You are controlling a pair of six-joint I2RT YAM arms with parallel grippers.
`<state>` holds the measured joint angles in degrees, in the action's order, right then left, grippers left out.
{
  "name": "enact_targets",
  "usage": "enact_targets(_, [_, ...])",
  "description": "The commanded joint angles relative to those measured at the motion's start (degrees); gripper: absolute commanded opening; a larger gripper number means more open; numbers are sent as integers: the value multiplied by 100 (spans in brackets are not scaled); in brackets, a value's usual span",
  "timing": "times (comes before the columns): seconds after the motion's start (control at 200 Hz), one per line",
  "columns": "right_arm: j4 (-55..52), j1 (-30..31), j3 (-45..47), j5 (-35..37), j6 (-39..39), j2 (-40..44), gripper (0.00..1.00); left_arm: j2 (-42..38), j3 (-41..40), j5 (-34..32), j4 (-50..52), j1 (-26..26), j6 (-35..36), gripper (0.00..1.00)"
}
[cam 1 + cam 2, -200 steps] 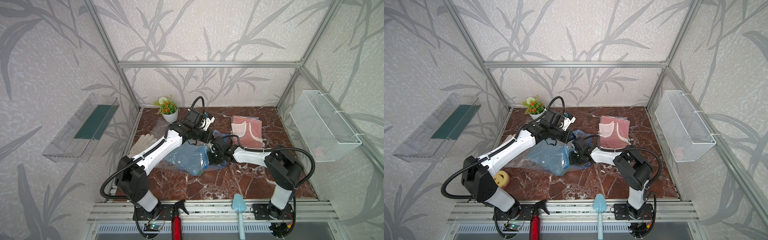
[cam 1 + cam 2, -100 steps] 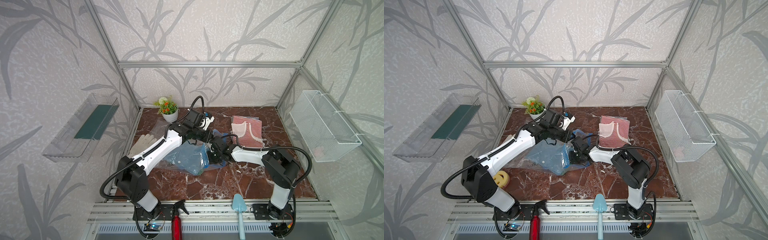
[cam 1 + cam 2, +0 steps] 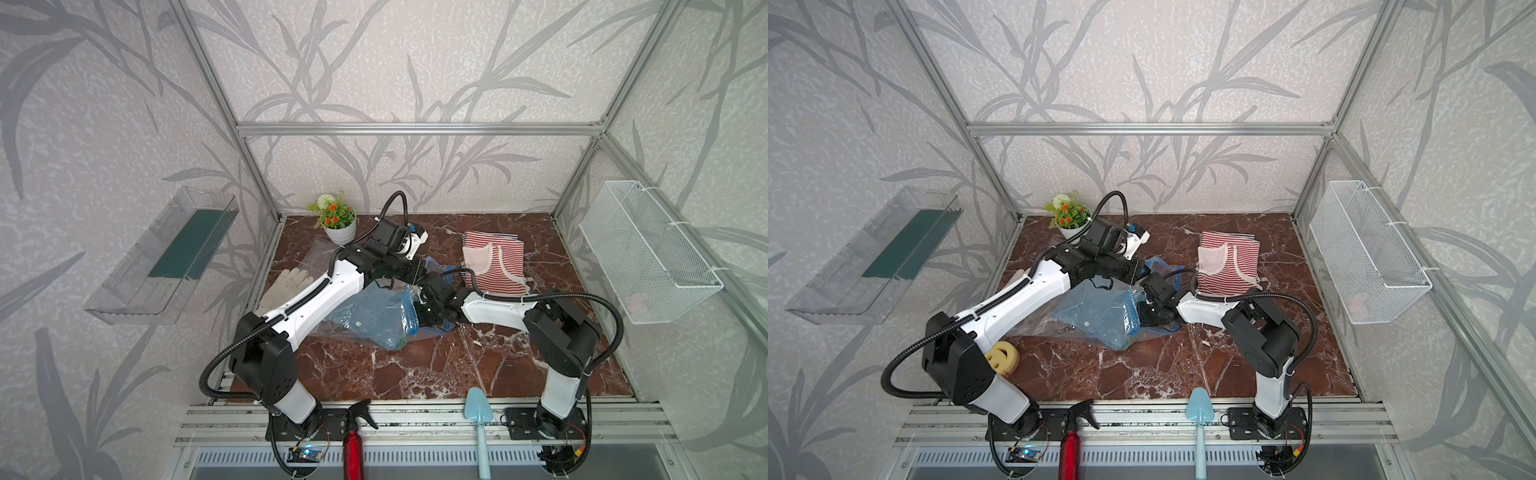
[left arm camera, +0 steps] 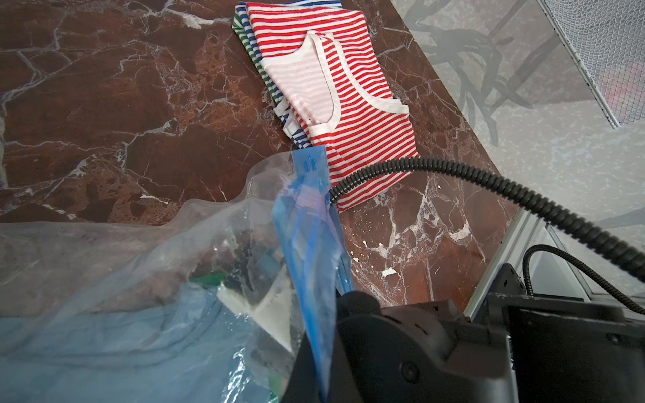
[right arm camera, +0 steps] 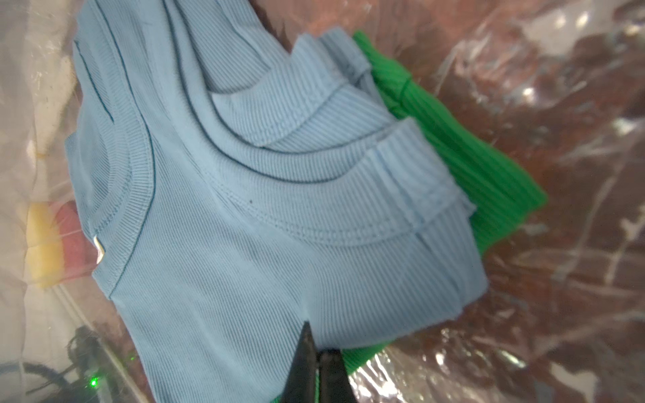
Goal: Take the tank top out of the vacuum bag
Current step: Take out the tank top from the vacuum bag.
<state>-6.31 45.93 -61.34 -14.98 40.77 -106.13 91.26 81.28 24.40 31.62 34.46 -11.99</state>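
Closing since a second ago, the right gripper [image 5: 316, 352] is now pressing its jaws together on the lower edge of the light blue tank top [image 5: 244, 209], whose ribbed fabric is puckering toward the tips. That top is lying inside the vacuum bag [image 3: 365, 320], over a green garment [image 5: 471, 157]. The left gripper [image 4: 324, 349] is clamping the bag's blue zip-seal strip [image 4: 307, 216], holding the mouth up off the marble tabletop [image 3: 415, 365]. Folded striped tank tops [image 3: 494, 266] are lying just beside the bag.
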Motion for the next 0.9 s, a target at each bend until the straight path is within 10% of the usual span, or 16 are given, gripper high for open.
enact_targets(0.0, [285,100,-182,13,-105,310,0,-144,3,112,147,119,127,0])
enact_targets(0.895, [-166,-205,655,419,469,2113,0,-30,78,-441,343,-97,47,0])
